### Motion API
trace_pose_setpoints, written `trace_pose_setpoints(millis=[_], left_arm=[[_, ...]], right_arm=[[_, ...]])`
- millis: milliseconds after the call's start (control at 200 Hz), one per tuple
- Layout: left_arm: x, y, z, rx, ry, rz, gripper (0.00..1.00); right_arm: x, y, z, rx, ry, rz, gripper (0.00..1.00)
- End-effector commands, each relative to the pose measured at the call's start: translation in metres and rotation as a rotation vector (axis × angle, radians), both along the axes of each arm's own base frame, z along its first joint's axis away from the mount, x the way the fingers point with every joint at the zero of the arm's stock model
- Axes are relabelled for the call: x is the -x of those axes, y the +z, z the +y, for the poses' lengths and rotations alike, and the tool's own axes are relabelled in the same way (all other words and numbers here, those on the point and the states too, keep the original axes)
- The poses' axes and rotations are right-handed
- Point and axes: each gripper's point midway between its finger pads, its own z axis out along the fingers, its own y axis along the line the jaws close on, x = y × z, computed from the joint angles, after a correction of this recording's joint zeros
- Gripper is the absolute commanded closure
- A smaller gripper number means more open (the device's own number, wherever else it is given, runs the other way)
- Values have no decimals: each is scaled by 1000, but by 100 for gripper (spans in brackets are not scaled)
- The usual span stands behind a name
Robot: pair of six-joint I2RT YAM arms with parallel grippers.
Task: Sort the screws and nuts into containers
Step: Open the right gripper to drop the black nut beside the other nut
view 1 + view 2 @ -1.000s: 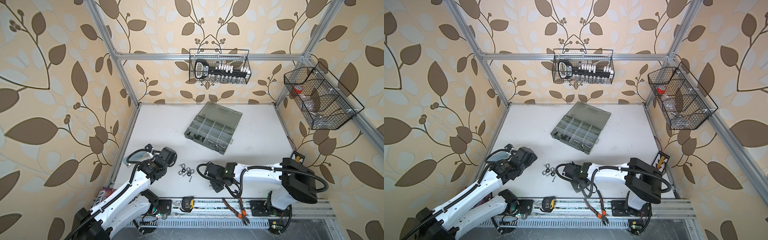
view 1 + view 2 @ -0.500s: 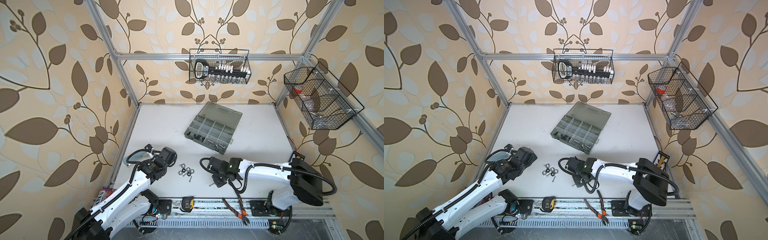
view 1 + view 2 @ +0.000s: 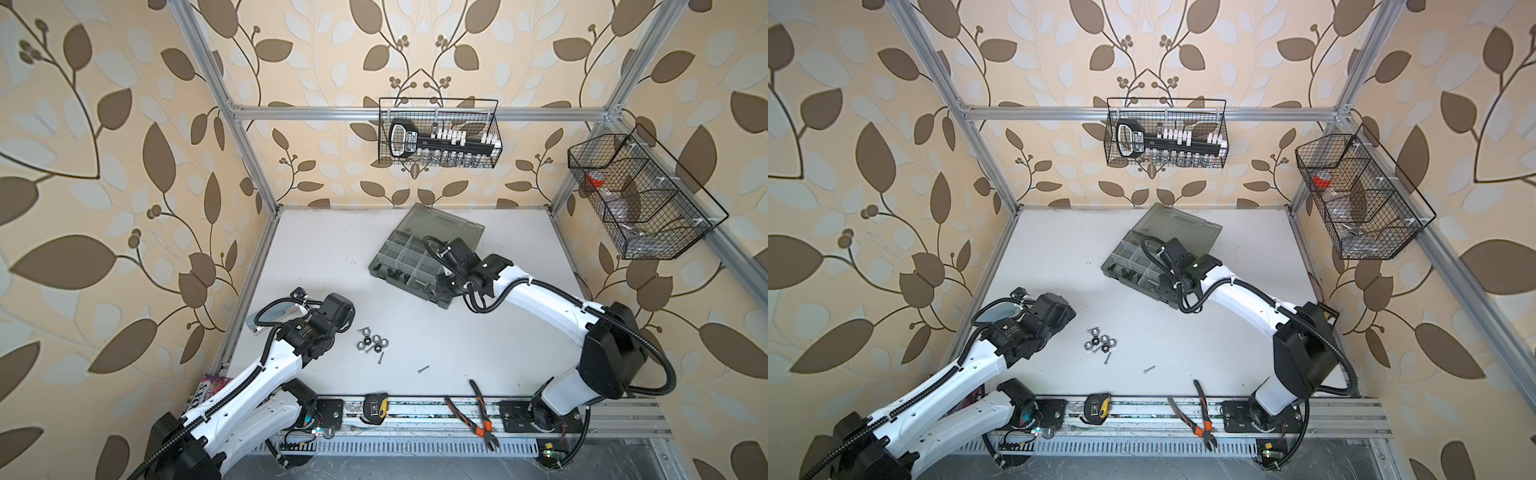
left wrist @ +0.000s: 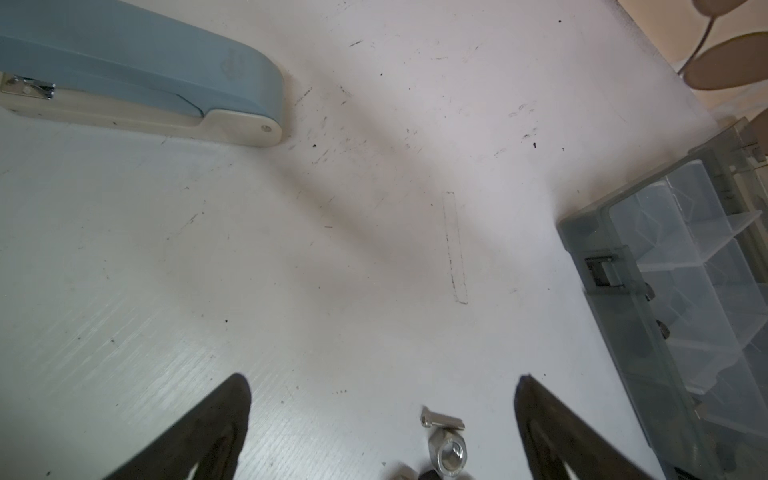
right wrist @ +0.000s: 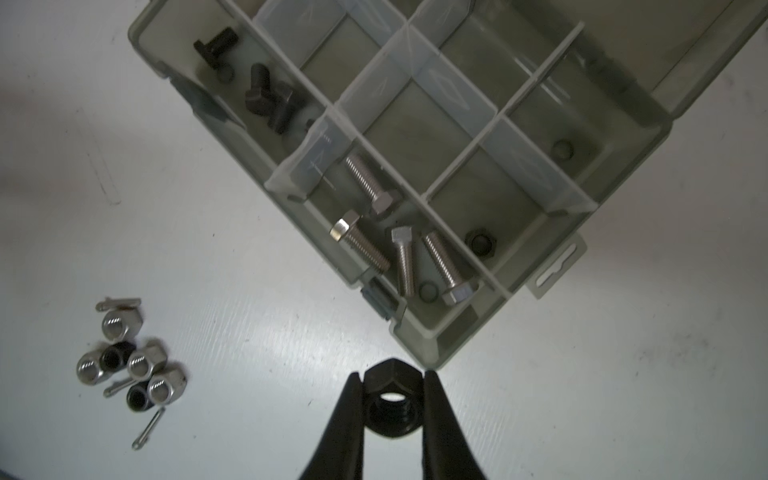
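Fasteners (image 3: 372,341) are heaped toward the bench's (image 3: 332,266) front edge in both top views; the organiser box (image 3: 446,226) lies open toward the rear edge. In the left wrist view the left claw (image 4: 381,376) is spread wide, empty, with one silver nut (image 4: 449,451) and one thin screw (image 4: 442,422) between its fingers (image 4: 208,428). In the right wrist view the right claw (image 5: 391,373) is clamped on one black nut (image 5: 390,424) by a box corner. Three black bolts (image 5: 257,95), four silver bolts (image 5: 365,178) and one dark nut (image 5: 481,242) are counted in three adjoining compartments; four silver nuts (image 5: 122,324), two loose black nuts (image 5: 114,358) and four thin screws (image 5: 147,428) on the bench.
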Motion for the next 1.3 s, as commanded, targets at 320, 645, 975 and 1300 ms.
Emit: trace_pose_setpoints(millis=[320,645,975,1300], left_arm=[[-13,7,-16,32,-40,-1,1],[-14,8,-19,28,-56,5,1],[-15,8,-22,9,-86,36,1],[-18,12,-32,-20,-180,78,1]], right_arm=[[-60,-28,-13,80,-24,13,90],[-66,-58,-27,74,-54,79,90],[-69,-68,-29,77,-59,97,70],[-67,-51,-34,69,-70,62,62]])
